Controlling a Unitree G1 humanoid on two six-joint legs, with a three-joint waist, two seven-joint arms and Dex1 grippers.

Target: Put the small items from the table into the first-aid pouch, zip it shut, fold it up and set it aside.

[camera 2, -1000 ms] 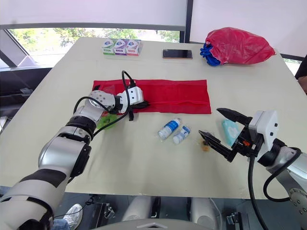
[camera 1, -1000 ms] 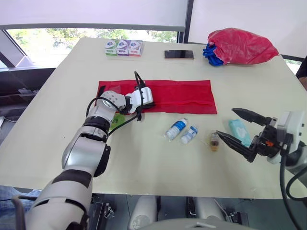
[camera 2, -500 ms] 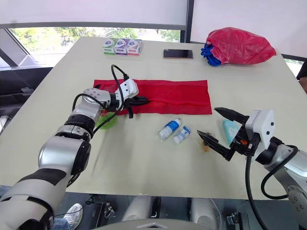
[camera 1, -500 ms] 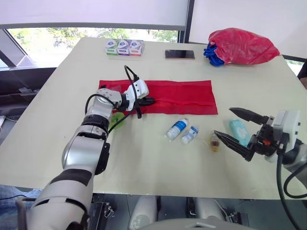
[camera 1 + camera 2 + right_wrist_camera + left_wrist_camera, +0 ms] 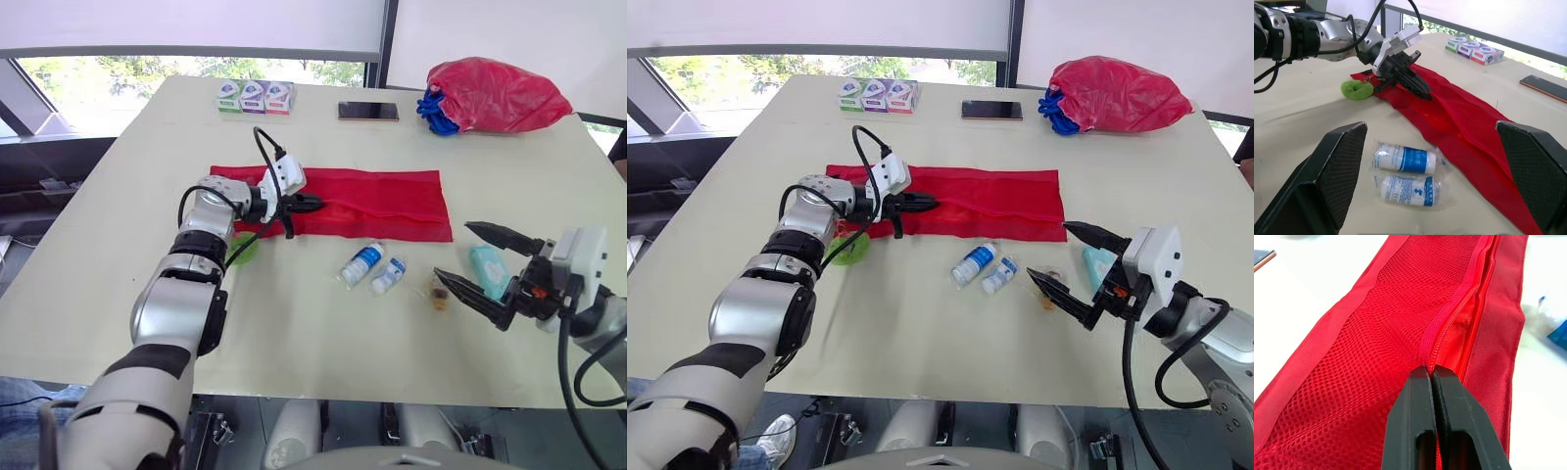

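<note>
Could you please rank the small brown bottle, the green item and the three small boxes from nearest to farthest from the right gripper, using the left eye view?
From the right gripper:
1. the small brown bottle, just beside its fingertips.
2. the green item, over on the robot's left.
3. the three small boxes, far back on the left.

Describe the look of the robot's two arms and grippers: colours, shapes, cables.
The left gripper and right gripper each have two black, pointed fingers; the right's inner pads are finely textured. The left arm has silver-grey shells, black joints, a white wrist housing and a looping black cable. The right wrist is a white box trailing a black cable.
</note>
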